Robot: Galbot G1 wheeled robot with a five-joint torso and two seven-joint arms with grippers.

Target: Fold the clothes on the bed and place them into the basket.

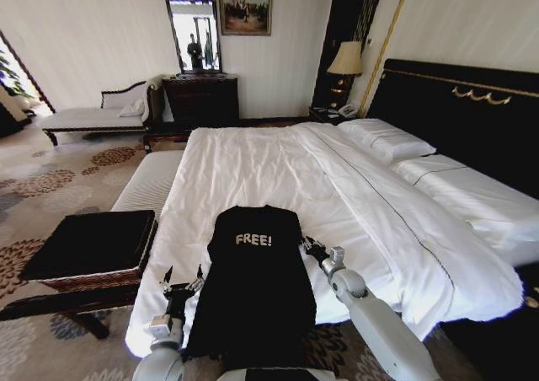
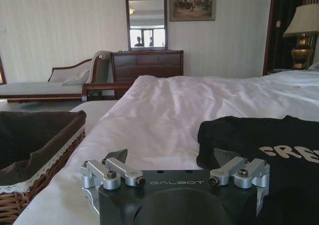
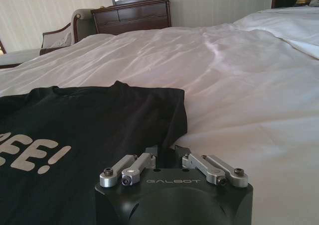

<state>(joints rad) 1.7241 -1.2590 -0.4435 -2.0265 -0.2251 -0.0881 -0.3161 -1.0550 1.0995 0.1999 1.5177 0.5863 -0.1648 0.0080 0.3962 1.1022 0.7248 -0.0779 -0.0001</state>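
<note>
I have the black T-shirt [image 1: 257, 280] lying at the near side edge of the bed [image 1: 278, 166], lengthwise, with its "FREE!" lettering facing up and its lower part hanging over the edge toward the robot. The sleeves lie out at the sides, not folded in.

Left gripper [image 1: 182, 281]: positioned just beside the shirt's left edge, low over the white duvet. In the left wrist view its fingers [image 2: 115, 155] stand wide apart and hold nothing; the shirt [image 2: 259, 145] lies just inboard of them.

Right gripper [image 1: 313, 248]: positioned at the shirt's right edge, near the upper corner. In the right wrist view the fingers [image 3: 180, 150] are drawn close together at the shirt's right edge; I cannot tell whether fabric is pinched between them.

The basket [image 1: 88, 250] stands on a dark wooden stand left of the bed, beside a white bench [image 1: 152, 183].
</note>
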